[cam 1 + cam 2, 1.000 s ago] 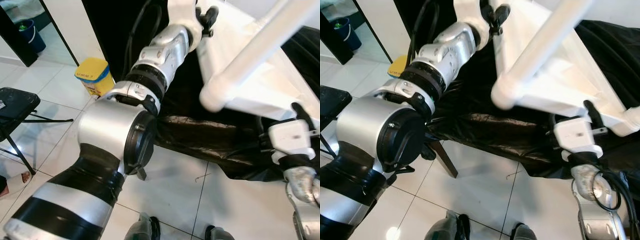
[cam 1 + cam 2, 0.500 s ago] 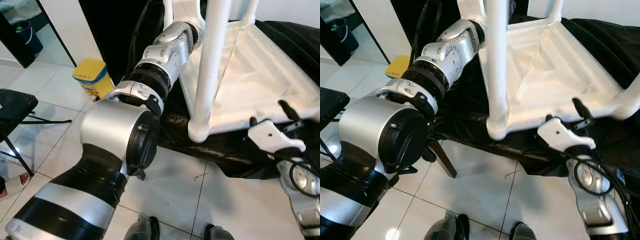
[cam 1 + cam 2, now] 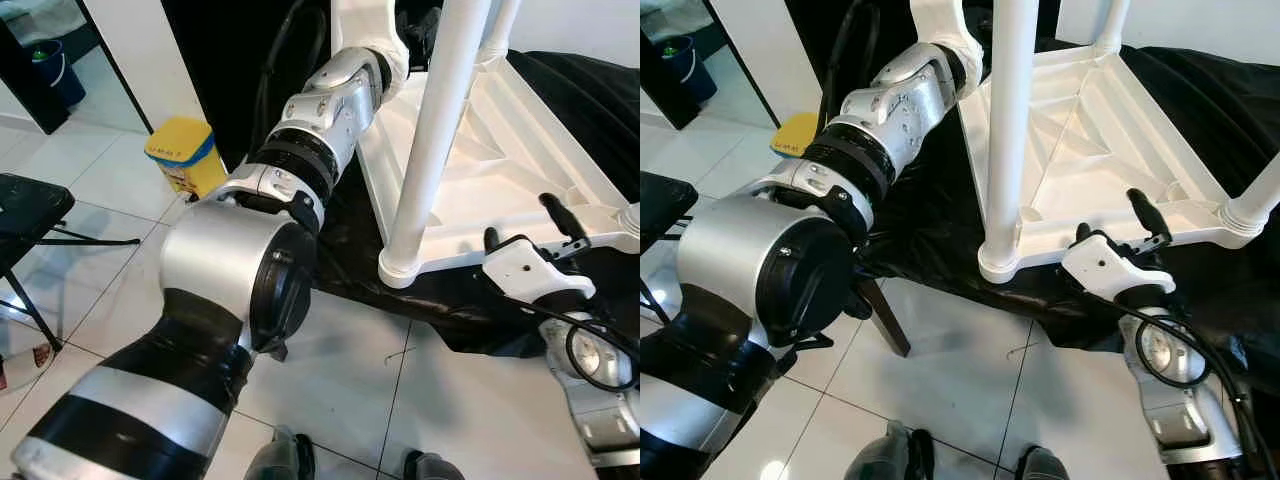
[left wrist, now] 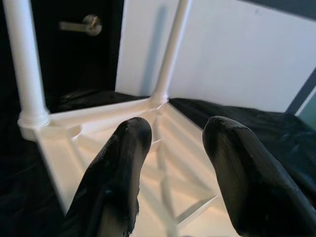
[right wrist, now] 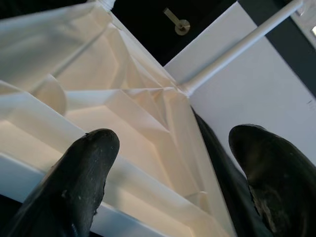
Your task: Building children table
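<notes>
Black chair [image 3: 30, 205]: far left on the white tiled floor [image 3: 340, 380], partly cut by the frame edge.
Yellow tub [image 3: 183, 150]: on the floor to the left, blue rim, beside the dark doorway, left of the left arm.
Left arm [image 3: 225, 265]: large silver and black, reaching from near left up toward the far side of the table.
Left gripper [image 4: 173, 168]: at the table's far left edge, over the ribbed underside; fingers [image 4: 121, 168] spread apart, nothing between them.
Children table [image 3: 1090, 160]: white plastic, upside down on black sheeting, centre to right; ribbed underside facing up.
Near leg [image 3: 430, 150]: white tube standing upright in the near-left corner socket, rising out of frame.
Other legs: one [image 3: 1110, 25] at the far corner, one [image 3: 1252, 205] at the right corner, both upright.
Black sheeting [image 3: 940, 220]: under the table, draped over a low surface, glossy folds at the near edge.
Right gripper [image 3: 1118, 232]: near right, at the table's near edge; fingers [image 5: 84, 173] spread wide above the rim, contact not clear.
Door handle [image 5: 177, 22]: metal, on the dark door beyond the table.
</notes>
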Controlling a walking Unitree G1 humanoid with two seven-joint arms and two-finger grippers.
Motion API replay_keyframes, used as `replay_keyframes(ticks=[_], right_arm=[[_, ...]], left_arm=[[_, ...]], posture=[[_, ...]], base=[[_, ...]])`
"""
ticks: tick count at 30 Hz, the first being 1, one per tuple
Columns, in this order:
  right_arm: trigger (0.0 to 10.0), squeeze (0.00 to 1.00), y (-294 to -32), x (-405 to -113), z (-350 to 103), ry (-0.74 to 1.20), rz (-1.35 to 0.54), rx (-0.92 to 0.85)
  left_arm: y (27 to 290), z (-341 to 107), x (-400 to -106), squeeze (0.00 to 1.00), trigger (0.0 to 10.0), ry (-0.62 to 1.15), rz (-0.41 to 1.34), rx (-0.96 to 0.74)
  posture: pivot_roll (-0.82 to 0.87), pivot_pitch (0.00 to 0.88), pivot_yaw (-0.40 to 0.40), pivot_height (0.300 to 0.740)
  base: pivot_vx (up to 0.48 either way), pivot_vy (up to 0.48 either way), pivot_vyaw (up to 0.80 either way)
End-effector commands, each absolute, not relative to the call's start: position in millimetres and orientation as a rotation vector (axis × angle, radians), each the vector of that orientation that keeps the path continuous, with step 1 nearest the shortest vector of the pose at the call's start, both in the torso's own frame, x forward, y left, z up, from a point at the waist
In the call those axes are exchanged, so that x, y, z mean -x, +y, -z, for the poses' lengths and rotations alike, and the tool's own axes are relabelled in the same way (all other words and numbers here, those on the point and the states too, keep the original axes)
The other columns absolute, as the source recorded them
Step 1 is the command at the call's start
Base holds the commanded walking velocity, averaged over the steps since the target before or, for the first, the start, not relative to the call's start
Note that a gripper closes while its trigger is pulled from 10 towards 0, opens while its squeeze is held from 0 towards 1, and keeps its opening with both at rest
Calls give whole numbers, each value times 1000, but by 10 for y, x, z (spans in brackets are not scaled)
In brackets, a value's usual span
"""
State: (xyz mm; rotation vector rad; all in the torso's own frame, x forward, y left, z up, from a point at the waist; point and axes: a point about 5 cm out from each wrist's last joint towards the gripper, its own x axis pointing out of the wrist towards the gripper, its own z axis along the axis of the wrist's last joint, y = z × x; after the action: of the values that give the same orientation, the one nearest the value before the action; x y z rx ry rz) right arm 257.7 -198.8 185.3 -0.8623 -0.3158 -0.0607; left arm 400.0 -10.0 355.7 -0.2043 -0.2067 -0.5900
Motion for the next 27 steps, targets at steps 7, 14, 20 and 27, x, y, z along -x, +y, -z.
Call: replay_keyframes(ticks=[7, 14, 20, 27], right_arm=[[10000, 0, -1863, -2595, -1712, -263, 65, 541], [10000, 0, -1752, -2628, -1660, -247, 98, 294], [10000, 0, -1715, -2648, -1620, -233, 106, 259], [10000, 0, -1686, -2646, -1517, -189, 80, 209]], left_arm=[[214, -3113, -4064, 0, 10000, -255, 663, 39], [487, -2816, -3998, 0, 10000, -320, 594, 13], [602, -2639, -3921, 0, 10000, -310, 557, 5], [838, -2150, -3614, 0, 10000, -249, 493, -30]], posture=[[-20, 131, 19, 740], [6, 145, -2, 740], [28, 151, -19, 740], [45, 155, -49, 740]], base=[[0, 0, 0], [0, 0, 0], [0, 0, 0], [0, 0, 0]])
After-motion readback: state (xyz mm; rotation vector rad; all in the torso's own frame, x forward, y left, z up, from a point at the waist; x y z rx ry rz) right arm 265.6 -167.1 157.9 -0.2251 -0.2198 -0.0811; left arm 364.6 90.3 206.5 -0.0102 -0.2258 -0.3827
